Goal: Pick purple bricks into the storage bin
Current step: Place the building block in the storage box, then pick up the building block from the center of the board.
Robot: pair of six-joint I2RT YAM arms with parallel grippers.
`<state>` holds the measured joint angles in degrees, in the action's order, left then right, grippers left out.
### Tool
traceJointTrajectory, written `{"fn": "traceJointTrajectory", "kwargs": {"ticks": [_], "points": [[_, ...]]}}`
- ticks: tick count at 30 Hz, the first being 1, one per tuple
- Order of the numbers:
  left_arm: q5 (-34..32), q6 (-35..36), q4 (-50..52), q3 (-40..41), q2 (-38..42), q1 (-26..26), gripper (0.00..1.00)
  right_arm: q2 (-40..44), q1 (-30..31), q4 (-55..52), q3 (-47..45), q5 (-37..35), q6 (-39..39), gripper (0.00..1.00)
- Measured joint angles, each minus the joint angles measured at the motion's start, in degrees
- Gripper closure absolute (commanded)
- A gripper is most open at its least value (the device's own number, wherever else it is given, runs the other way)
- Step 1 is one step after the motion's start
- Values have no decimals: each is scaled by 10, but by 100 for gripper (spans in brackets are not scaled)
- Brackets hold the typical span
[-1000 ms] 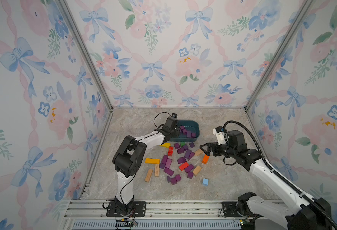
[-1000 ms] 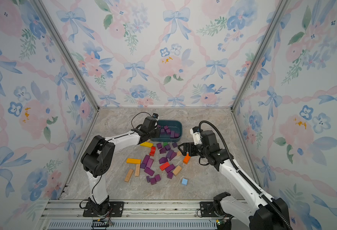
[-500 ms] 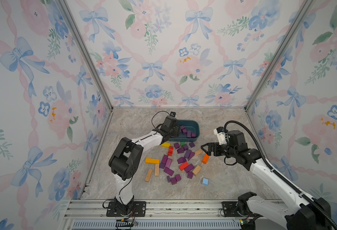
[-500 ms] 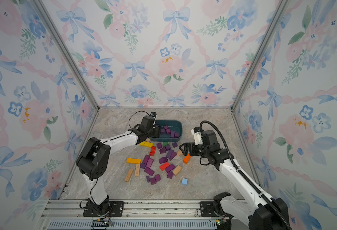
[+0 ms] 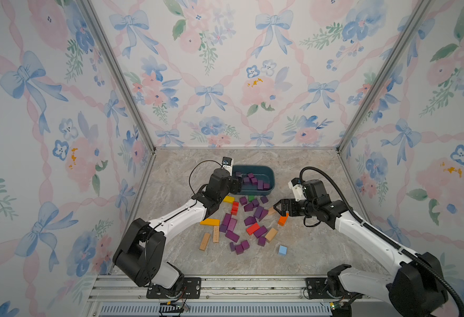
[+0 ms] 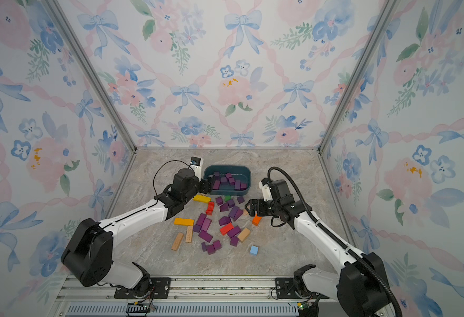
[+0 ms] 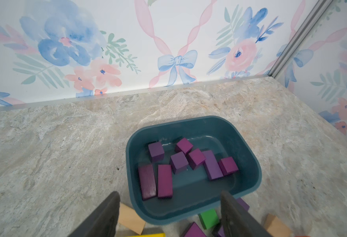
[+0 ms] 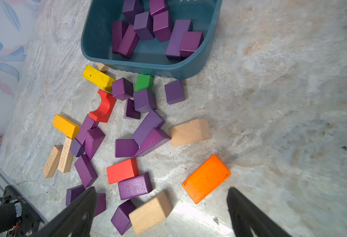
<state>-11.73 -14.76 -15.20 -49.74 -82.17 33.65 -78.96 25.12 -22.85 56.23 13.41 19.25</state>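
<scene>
Since a second ago the left end effector [image 7: 169, 195] has spread its dark fingers; it stands released, nothing between them, at the near left rim of the storage bin [image 7: 189, 119] — a dark teal plastic tub with rounded corners and low, smooth walls. Eight matte wooden purple bricks [image 7: 165, 180], cubes and short bars, lie inside it. Bare marbled tabletop [image 5: 307, 241] runs behind the bin to the back wall and off to the right wall. More purple bricks [image 5: 258, 212] lie scattered just in front of the bin, between the two arms, mixed with red, yellow and plain tan blocks. The right end effector [image 8: 162, 190] hangs with its fingers wide apart and holding nothing, above a flat orange block [image 8: 206, 178] at the scatter's right edge — open tabletop beyond it.
</scene>
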Motion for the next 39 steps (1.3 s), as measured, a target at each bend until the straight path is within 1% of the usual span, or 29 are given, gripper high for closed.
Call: {"fn": "traceJointTrajectory", "kwargs": {"ticks": [1,6,12,18,22,27,34,39], "points": [[0,0,-11,22,15,1,20,-9,6,0,5,-4,0,1],[-3,8,-52,106,72,3,19,-59,25,0,27,-17,-4,8],[-8,34,-102,200,139,21,15,-118,49,-1,72,-30,-10,24],[25,67,-155,271,194,29,10,-177,73,-9,126,-47,-27,35],[53,88,-175,310,215,39,7,-213,81,-21,151,-49,-32,43],[71,106,-191,334,230,57,6,-233,93,-41,153,-63,-30,44],[73,112,-208,341,231,57,5,-258,118,-65,155,-85,-30,42],[73,112,-212,344,231,57,4,-271,121,-68,155,-92,-30,42]]}}
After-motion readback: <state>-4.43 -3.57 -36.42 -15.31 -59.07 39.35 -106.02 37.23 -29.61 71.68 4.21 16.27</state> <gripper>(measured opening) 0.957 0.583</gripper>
